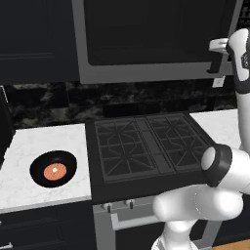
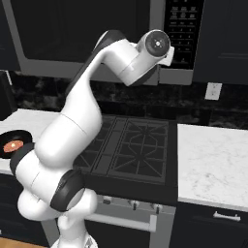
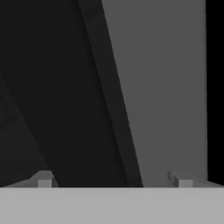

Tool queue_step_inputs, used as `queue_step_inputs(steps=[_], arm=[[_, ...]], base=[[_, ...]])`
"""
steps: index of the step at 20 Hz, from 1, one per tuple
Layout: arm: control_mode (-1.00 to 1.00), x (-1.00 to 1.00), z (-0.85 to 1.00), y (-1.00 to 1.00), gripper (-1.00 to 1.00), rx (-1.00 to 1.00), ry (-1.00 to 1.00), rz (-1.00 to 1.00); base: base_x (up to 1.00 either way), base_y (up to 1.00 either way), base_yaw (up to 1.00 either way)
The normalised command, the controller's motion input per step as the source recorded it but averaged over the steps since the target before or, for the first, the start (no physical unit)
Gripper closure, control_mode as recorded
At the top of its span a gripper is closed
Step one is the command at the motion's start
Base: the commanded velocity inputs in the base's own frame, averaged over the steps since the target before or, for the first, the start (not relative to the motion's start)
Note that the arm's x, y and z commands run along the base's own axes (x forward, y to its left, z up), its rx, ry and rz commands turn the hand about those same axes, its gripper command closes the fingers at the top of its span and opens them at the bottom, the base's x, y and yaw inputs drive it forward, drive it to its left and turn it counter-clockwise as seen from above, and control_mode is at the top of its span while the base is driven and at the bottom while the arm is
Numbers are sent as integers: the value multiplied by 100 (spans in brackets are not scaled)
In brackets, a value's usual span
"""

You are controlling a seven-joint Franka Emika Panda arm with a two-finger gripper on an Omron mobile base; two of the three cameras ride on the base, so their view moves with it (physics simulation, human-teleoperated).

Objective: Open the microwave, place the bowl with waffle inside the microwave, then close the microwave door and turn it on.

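Observation:
The microwave (image 1: 146,73) hangs above the stove with its door (image 1: 146,34) shut. My gripper (image 1: 215,57) is raised to the door's right edge, by the black vertical handle. In the hand view the handle (image 3: 111,96) runs slantwise between my two spread fingertips (image 3: 43,180), and the gripper (image 3: 113,181) is open, with nothing clamped. The black bowl (image 1: 53,168) sits on the white counter left of the stove, holding the orange-brown waffle (image 1: 55,171). From the right base view, bowl (image 2: 14,143) and waffle (image 2: 13,145) lie at the far left, beside my arm.
A black gas stove (image 1: 146,144) fills the middle below the microwave. White marble counters (image 2: 213,155) flank it. The dark button panel (image 2: 184,29) sits right of the door. Dark cabinets surround the microwave, and a wall outlet (image 2: 212,90) is on the backsplash.

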Motion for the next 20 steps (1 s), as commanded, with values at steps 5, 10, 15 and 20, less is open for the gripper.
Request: queue_step_inputs(steps=[5, 10, 15, 20], arm=[[-100, -51, 0, 31, 100, -11, -5, 7], [-100, -88, 17, 4, 100, -7, 0, -21], [-100, -100, 22, 0, 100, -6, 0, -46], [-100, -100, 14, 0, 100, -3, -8, -47]], base=[[0, 0, 0], [0, 0, 0], [0, 0, 0], [0, 0, 0]])
